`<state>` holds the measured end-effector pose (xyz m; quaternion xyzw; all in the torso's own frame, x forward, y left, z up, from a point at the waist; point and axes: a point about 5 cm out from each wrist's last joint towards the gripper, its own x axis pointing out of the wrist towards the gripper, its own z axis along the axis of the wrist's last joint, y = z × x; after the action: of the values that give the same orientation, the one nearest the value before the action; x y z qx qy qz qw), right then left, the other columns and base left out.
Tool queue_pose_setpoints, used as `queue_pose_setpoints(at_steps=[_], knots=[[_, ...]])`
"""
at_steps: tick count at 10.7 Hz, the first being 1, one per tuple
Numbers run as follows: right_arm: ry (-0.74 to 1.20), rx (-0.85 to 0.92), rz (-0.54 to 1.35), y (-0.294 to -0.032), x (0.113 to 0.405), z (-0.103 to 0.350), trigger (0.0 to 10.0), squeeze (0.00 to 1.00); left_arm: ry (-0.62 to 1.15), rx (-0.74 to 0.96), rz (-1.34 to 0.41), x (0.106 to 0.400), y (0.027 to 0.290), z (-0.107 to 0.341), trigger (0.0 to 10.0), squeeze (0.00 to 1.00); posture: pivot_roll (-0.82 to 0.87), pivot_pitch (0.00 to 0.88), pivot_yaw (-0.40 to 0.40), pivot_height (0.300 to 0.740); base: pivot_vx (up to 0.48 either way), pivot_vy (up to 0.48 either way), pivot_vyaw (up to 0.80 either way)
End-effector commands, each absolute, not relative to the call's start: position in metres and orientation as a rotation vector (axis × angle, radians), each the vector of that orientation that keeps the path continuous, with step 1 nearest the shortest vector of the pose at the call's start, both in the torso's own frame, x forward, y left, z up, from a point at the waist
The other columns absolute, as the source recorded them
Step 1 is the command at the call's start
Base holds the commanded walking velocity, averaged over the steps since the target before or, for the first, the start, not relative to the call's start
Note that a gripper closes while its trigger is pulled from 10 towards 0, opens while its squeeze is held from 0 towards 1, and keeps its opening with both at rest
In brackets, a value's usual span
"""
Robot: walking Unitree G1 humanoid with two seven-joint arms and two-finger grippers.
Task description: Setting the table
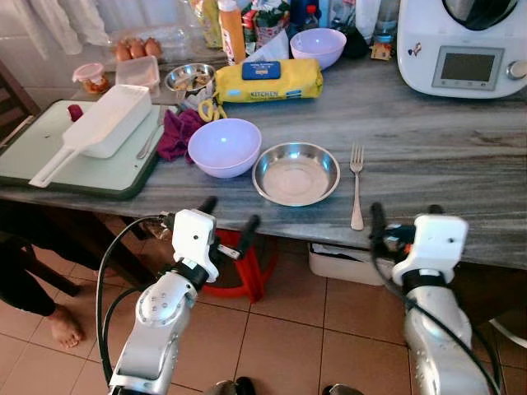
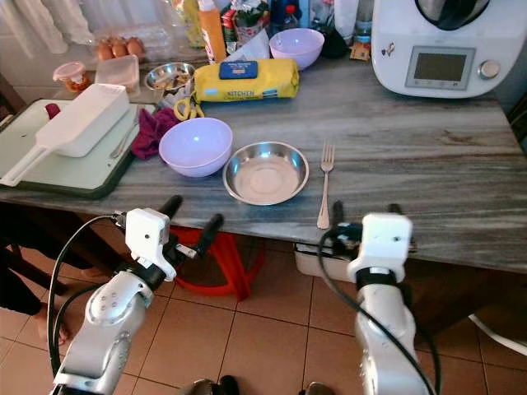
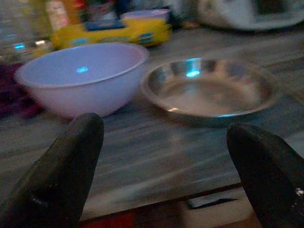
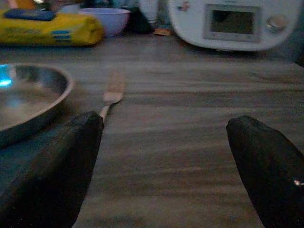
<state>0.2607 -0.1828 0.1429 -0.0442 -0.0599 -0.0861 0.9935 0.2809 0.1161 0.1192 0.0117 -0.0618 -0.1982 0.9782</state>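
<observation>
In the left eye view, the steel plate (image 1: 296, 174) is sitting near the front edge of the counter (image 1: 428, 148), with the fork (image 1: 356, 183) lying just beside it at 3 o'clock and a lilac bowl (image 1: 225, 146) almost touching it at 10 o'clock. The left gripper (image 1: 228, 219) is hovering off the counter edge at 7 o'clock from the plate, its fingers released and holding nothing; the right gripper (image 1: 403, 216) is hanging at 5 o'clock from the fork, fingers likewise spread and empty. In the right eye view, a second bowl (image 2: 296, 47) is standing far back at 12 o'clock, beside a yellow pack (image 2: 245, 80), and a white appliance (image 2: 442, 45) is occupying the 1 o'clock corner. In the left wrist view, the dark fingers (image 3: 61, 175) are framing the bowl and plate ahead, wide apart. In the right wrist view, the fingers (image 4: 52, 171) are looking along the fork, with the plate rim to one side. The setting is looking partly laid. The risks I judge from here: the fork handle is reaching close to the counter edge, so a low approach could be knocking it off, and a sweep by the left arm could be shoving the bowl into the plate.
</observation>
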Motion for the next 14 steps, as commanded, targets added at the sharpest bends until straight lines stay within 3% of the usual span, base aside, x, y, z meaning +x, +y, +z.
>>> queue_pose_setpoints(at_steps=[1, 3, 5, 9, 14], knots=[[-0.114, -0.060, -0.192, -0.185, 0.263, 0.145, 10.0, 0.00, -0.123, 0.046, -0.337, 0.285, 0.123, 0.120, 10.0, 0.00, -0.16, 0.104, 0.112, 0.740, 0.000, 0.000, 0.00], [-0.105, -0.098, -0.142, -0.180, 0.267, 0.144, 10.0, 0.00, -0.109, 0.025, -0.245, 0.290, 0.129, 0.119, 10.0, 0.00, -0.16, 0.104, 0.115, 0.740, 0.000, 0.000, 0.00], [-0.114, -0.074, -0.226, -0.183, 0.263, 0.143, 10.0, 0.00, -0.128, 0.038, -0.151, 0.290, 0.137, 0.119, 10.0, 0.00, -0.16, 0.103, 0.117, 0.740, 0.000, 0.000, 0.00], [-0.130, -0.152, -0.201, -0.192, 0.244, 0.140, 10.0, 0.00, -0.081, 0.119, -0.023, 0.268, 0.171, 0.101, 10.0, 0.00, -0.15, 0.095, 0.109, 0.740, 0.000, 0.000, 0.00], [-0.113, -0.158, -0.240, -0.201, 0.243, 0.138, 10.0, 0.00, -0.066, 0.129, -0.008, 0.266, 0.169, 0.097, 10.0, 0.00, -0.15, 0.101, 0.099, 0.740, 0.000, 0.000, -0.74]])
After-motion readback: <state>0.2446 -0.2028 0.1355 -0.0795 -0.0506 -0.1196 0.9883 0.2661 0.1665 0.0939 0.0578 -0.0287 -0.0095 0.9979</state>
